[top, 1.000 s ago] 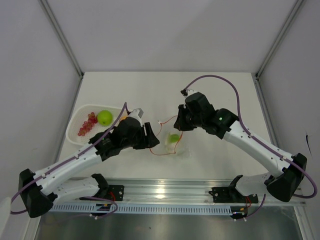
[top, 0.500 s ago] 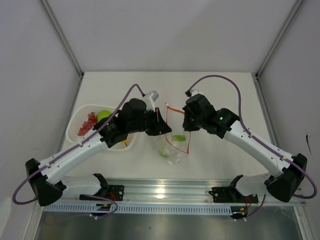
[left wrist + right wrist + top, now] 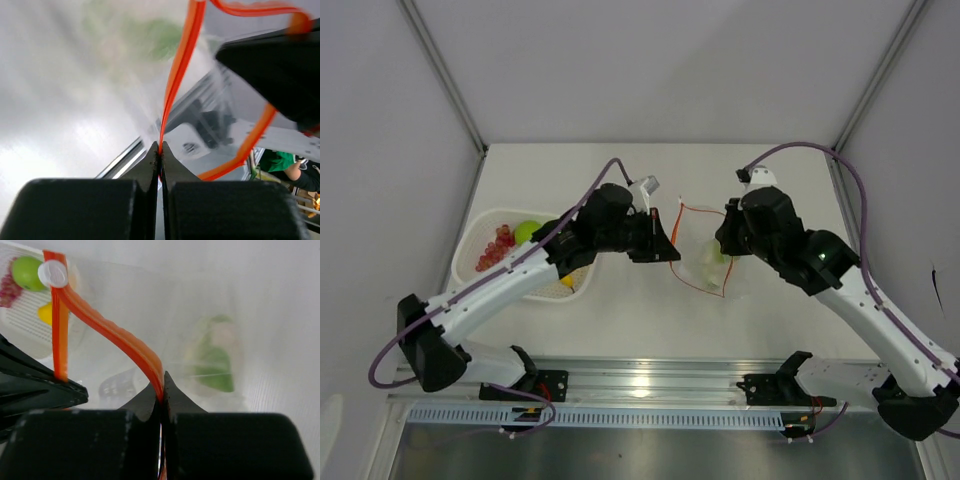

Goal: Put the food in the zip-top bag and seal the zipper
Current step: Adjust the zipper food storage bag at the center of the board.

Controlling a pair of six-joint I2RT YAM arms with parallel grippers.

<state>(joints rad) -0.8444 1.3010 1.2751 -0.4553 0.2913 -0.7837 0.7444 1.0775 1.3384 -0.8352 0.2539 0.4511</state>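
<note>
From above, one clear floppy zip-top bag [image 3: 706,268] held over open worktop [image 3: 620,170] between left claw [image 3: 672,254] and right claw [image 3: 727,246], both clenched on its red-orange zipper strip [image 3: 700,210], one green piece [image 3: 712,258] inside; one white perforated basket [image 3: 468,245] at left with green apple [image 3: 527,231], red-purple grapes [image 3: 495,250], yellow piece [image 3: 567,282] half hidden. Left wrist: tips pinched on strip, contents a green blur. Right wrist: same pinch, green piece low in bag.
</note>
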